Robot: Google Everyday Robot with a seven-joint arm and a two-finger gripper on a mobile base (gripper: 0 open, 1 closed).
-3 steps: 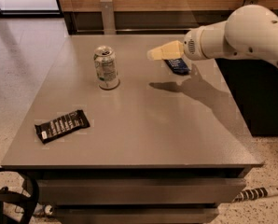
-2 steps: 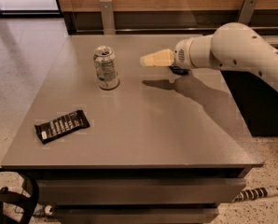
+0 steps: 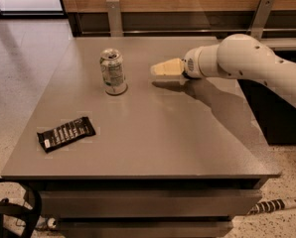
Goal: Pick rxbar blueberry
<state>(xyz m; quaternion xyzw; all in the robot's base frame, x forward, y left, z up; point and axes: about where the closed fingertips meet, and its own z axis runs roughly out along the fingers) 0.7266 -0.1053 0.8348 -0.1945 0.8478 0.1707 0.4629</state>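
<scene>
My gripper [image 3: 159, 69] reaches in from the right on a white arm [image 3: 247, 61] and hovers low over the far middle of the grey table [image 3: 153, 133], to the right of the can. The dark-blue rxbar blueberry does not show now; the spot where it lay is covered by my wrist. The gripper is open and holds nothing.
A silver-green drink can [image 3: 112, 72] stands upright left of the gripper. A longer black bar with white lettering [image 3: 66, 133] lies flat near the table's front left. A wooden wall with metal posts [image 3: 114, 16] runs behind the table. A dark cabinet [image 3: 277, 113] stands at the right.
My arm has lowered towards the table. The blue bar, visible under the gripper a second ago, is now covered by the wrist.
</scene>
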